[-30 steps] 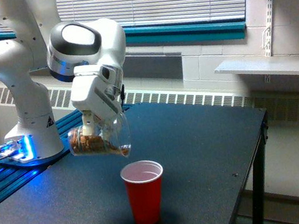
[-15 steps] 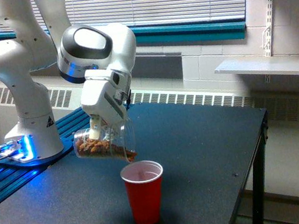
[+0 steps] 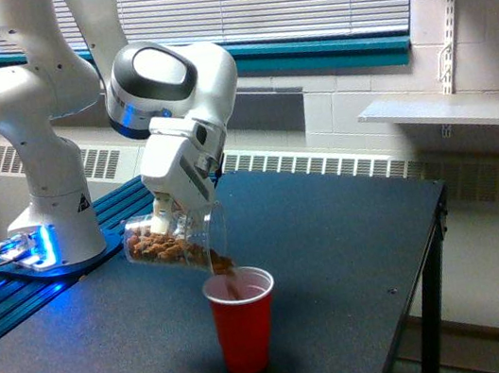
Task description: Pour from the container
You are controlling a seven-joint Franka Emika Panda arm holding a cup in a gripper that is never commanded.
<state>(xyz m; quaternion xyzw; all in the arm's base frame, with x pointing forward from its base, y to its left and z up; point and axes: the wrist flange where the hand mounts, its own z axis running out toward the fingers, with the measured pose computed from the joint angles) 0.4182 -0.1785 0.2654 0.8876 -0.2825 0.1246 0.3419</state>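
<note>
Looking at your gripper, you see its fingers clamped on the clear cup, tipped mouth-down over the red cup on the counter, brown bits spilling in.

Clear see-through plastic cup with rough brown nut-like bits inside, opaque red plastic cup with smooth, slightly shiny wall and pale inner lining, matt dark tabletop, glossy white plastic-looking arm shells.
</note>
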